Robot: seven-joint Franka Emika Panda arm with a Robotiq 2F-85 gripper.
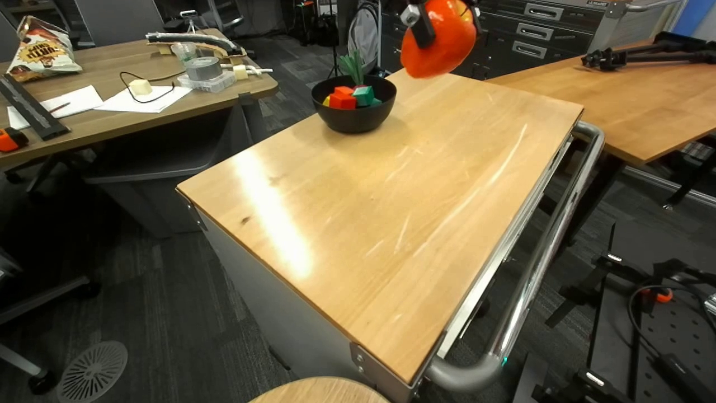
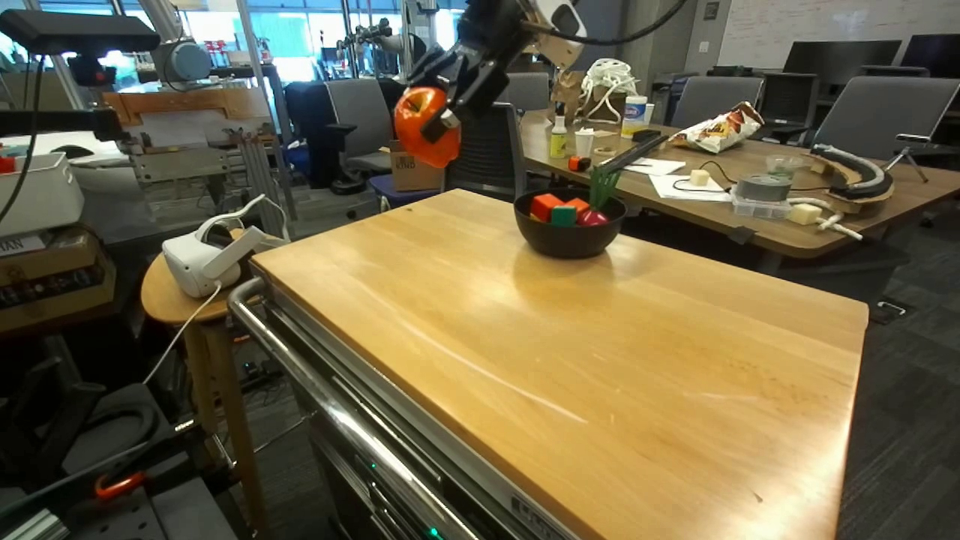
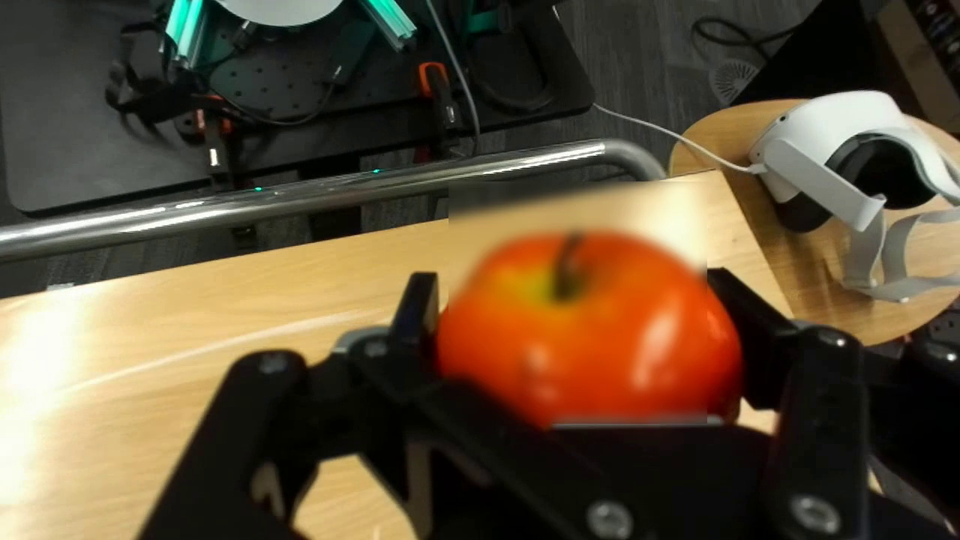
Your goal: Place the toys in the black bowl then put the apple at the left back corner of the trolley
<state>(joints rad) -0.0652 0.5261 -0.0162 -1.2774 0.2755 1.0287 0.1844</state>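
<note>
- The gripper (image 3: 585, 330) is grasping a glossy red-orange apple (image 2: 415, 124), with one finger against each side of it.
- The apple hangs in the air, well apart from the table (image 2: 600, 345). In an exterior view it is to the left of the bowl and higher. In the wrist view, partly blurred, it shows a dark stem (image 3: 568, 266) and a yellow patch.
- The black bowl (image 1: 355, 120) stands upright on the table, close to the far left edge in an exterior view.
- The toys (image 2: 544, 207) lie inside the bowl: red-orange blocks, a blue-green block (image 1: 363, 95), a mostly hidden yellow piece (image 1: 326, 102) and a small dark red fruit (image 2: 593, 217). They overlap, so the exact number cannot be told. Green stalks (image 2: 602, 187) rise above the rim.
- The table has a light wooden top marked with pale scratches. A silver metal rail (image 2: 341, 409) runs along its near left side in an exterior view.
- A white headset (image 2: 196, 264) sits on a round wooden stool (image 2: 155, 294) just beside the table, at the left in an exterior view.
- A desk (image 1: 120, 61) at the far left in an exterior view carries a snack bag (image 1: 45, 50), paper (image 1: 120, 103) and a grey roll of tape (image 1: 203, 69).
</note>
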